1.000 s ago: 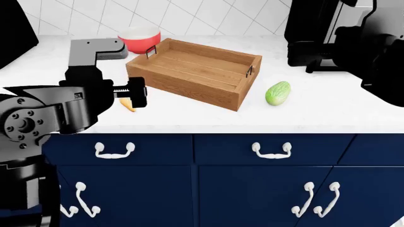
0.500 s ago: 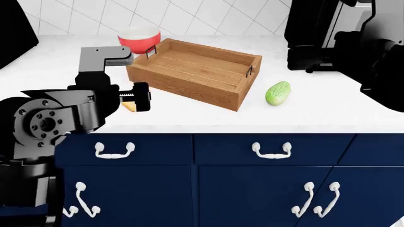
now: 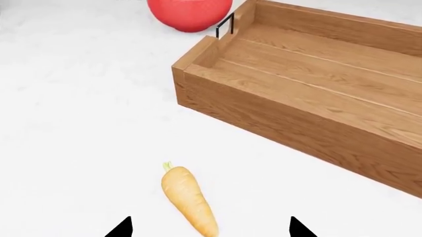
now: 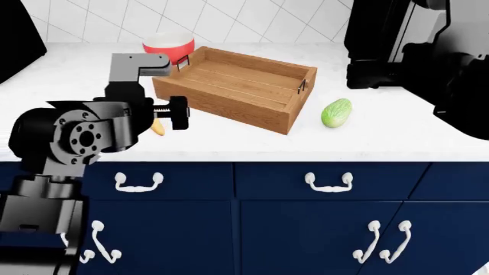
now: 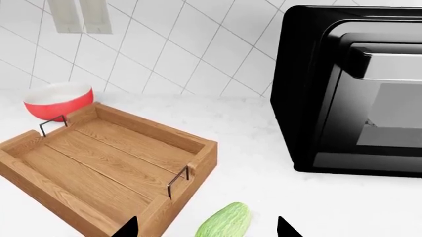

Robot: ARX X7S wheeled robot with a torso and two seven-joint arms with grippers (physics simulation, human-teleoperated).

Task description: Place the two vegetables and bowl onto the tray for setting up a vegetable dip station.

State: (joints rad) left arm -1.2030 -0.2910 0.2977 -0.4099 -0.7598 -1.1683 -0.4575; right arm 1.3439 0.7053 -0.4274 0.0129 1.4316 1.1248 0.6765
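No text, label, brand, number or sign can be read in any of the views

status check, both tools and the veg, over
Left tool open, empty, above carrot. Right tool open, empty, over cabbage. Tray empty; bowl on counter behind it. Nothing in the way.
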